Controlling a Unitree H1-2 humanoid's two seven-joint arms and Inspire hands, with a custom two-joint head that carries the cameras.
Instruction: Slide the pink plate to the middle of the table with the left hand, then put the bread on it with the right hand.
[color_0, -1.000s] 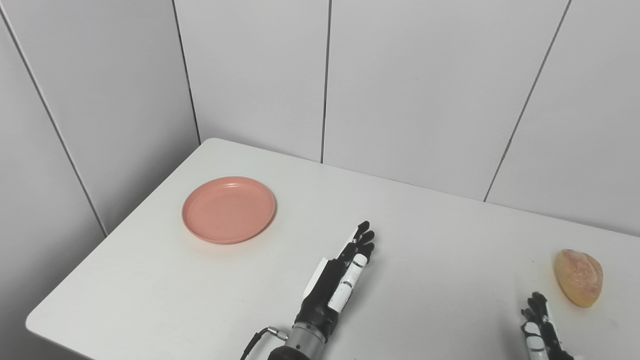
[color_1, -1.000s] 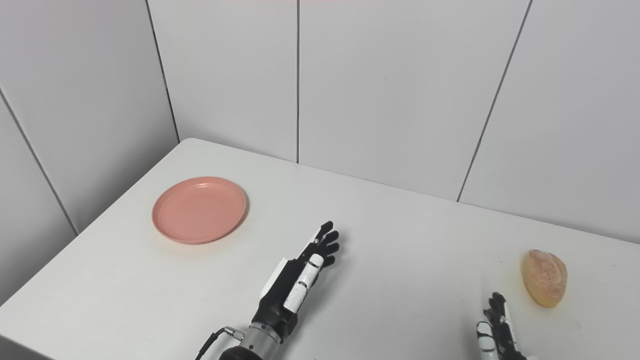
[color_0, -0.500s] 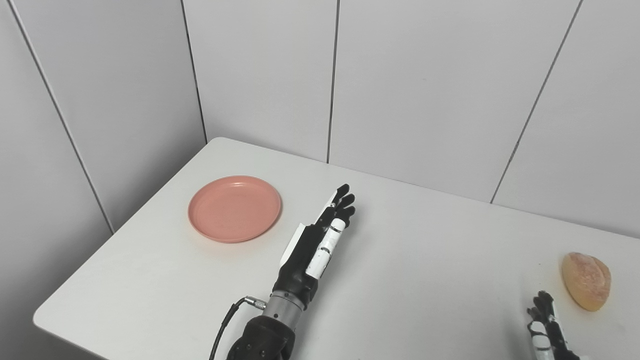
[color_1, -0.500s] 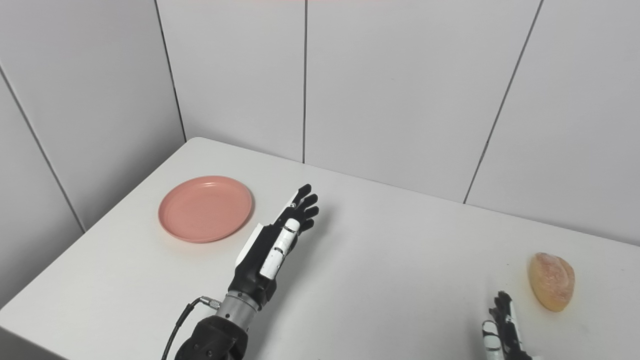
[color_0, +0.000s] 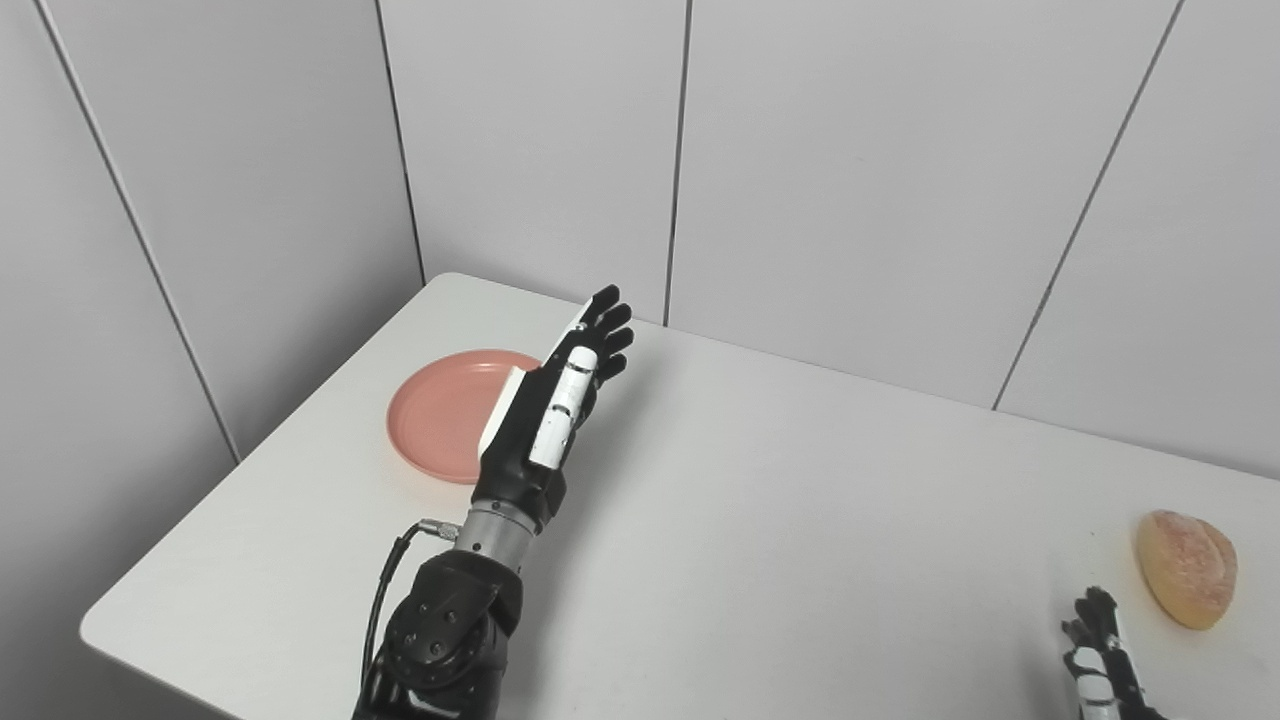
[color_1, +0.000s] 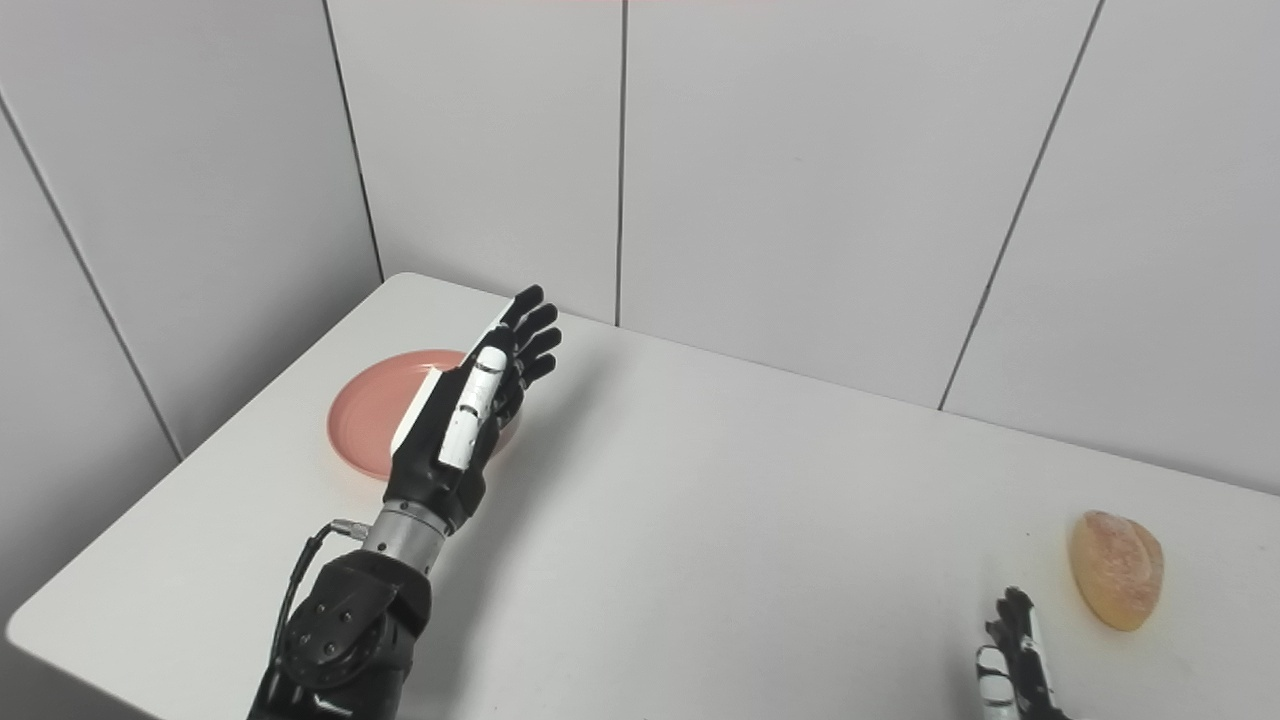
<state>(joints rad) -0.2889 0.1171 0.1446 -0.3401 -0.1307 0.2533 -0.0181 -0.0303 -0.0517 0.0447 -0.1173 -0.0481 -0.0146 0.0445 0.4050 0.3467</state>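
The left hand (color_0: 545, 415), fingers extended and empty, hovers over the pink plate's (color_0: 440, 415) right edge; the bread (color_0: 1186, 568) lies beside the barely visible right hand (color_0: 1100, 660), grip unclear.

A: Bright, even light from overhead. The matte white table (color_0: 800, 500) shows no glare, and the pale grey wall panels (color_0: 850, 150) are evenly lit.

B: Shadows?

A: Soft ones. A faint grey smear lies right of the black-and-white left hand (color_0: 545, 415), and a thin dark edge under the round pink plate (color_0: 435, 420).

B: Focus?

A: Sharp near and far; the golden-brown bread roll (color_0: 1186, 568) shows its crust texture. Panel seams lean outward towards the edges.
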